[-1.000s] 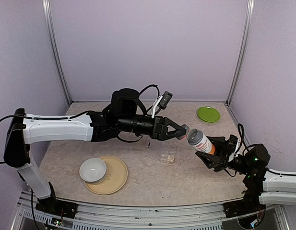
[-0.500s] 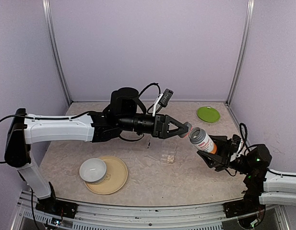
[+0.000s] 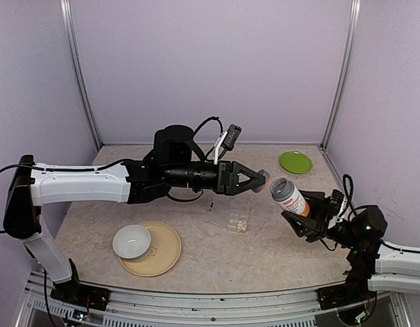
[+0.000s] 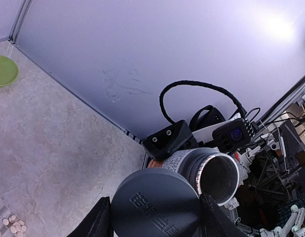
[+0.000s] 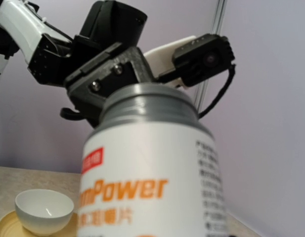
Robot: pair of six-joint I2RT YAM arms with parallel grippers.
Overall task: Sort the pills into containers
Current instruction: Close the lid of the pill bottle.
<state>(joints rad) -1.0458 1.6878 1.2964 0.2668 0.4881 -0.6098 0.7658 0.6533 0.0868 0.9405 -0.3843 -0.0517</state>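
A clear flat pill box lies on the table, with a small cluster of whitish pills in its near end; the pills also show in the left wrist view. My left gripper is shut on a grey cap and holds it in the air. My right gripper is shut on the orange-labelled bottle, tilted with its open mouth facing the cap, a small gap between them. The bottle fills the right wrist view and hides that gripper's fingers.
A white bowl sits on a tan plate at the front left. A green plate lies at the back right. A small dark object lies on the table near the pill box.
The cap has come off the bottle. My left gripper drew it slightly up and away, while the right gripper shifted the bottle a little right, opening a gap.
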